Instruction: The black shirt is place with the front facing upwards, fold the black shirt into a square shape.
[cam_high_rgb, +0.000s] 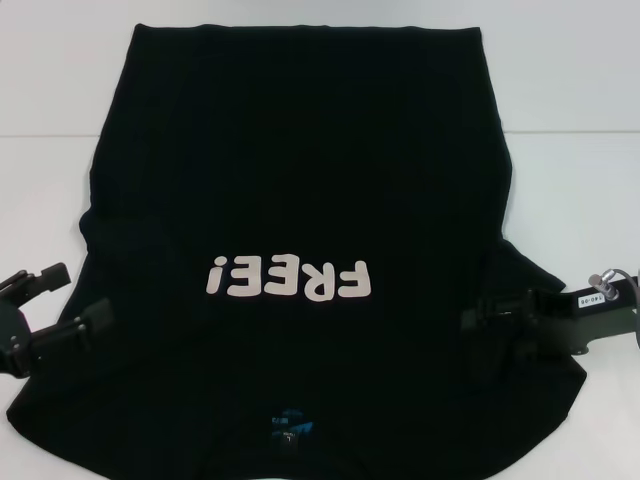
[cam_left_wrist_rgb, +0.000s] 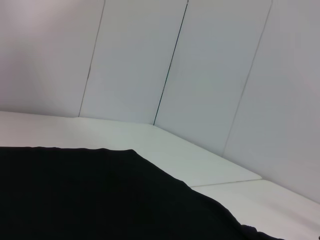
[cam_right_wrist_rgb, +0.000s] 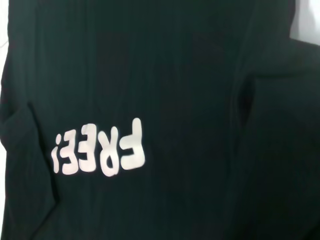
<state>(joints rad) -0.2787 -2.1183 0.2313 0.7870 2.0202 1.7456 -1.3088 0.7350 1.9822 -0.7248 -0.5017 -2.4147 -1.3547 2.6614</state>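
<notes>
You have the black shirt (cam_high_rgb: 300, 200) laid flat on the white table (cam_high_rgb: 580, 180), front up, the "FREE!" lettering (cam_high_rgb: 288, 281) reading upside down from the head camera, so the collar end with its small blue neck label (cam_high_rgb: 290, 432) lies nearest the robot and the hem lies farthest. Take the lettering as your landmark. The left gripper (cam_high_rgb: 62, 300) sits to the left of the lettering and a little nearer the robot, at the left sleeve edge; its dark fingers look spread apart, one finger over the cloth and one off it above bare table, and nothing is pinched between them as far as the head view shows. The right gripper (cam_high_rgb: 490, 320) sits to the right of the lettering, on or just over the right sleeve; black on black makes its fingers faint, but it is open, not gripping. Both arms reach in from the sides, the left raised and the right low, mirrored about the lettering. Judgement: this symmetric placement suits taking both sleeves at once and folding them inward. No fold is visible yet, so the task appears to be at its start. The left wrist view shows only the shirt's edge against table and wall panels (cam_left_wrist_rgb: 210, 75).
</notes>
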